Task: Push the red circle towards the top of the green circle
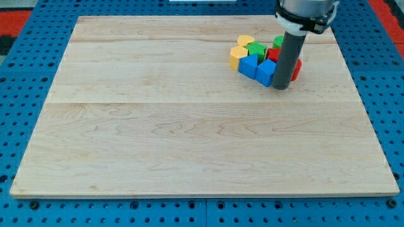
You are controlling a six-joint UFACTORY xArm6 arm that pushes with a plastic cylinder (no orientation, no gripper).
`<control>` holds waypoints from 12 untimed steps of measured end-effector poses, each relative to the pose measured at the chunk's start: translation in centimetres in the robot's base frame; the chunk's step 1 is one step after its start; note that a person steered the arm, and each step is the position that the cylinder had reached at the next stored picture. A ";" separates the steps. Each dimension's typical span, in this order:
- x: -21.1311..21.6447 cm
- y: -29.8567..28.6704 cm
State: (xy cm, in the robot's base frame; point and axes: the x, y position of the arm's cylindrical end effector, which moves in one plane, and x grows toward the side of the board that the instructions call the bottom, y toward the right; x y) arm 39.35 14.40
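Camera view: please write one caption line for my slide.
My tip rests at the right side of a tight block cluster near the board's top right.

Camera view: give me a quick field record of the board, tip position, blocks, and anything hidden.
surface: wooden board on blue pegboard
my tip: down at the cluster's bottom-right edge
cluster: view's upper right, blocks packed together
yellow blocks: cluster's left end, shapes unclear
blue blocks: bottom row
green block: top middle; second green piece behind rod
red blocks: one just left of rod, one partly hidden by rod
rest of board: no other blocks
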 end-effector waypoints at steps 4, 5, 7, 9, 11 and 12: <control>0.7 -0.2; 0.5 0.4; -3.0 3.4; -4.7 4.1; -6.9 5.9; -7.8 6.3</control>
State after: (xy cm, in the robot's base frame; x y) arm 31.52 20.74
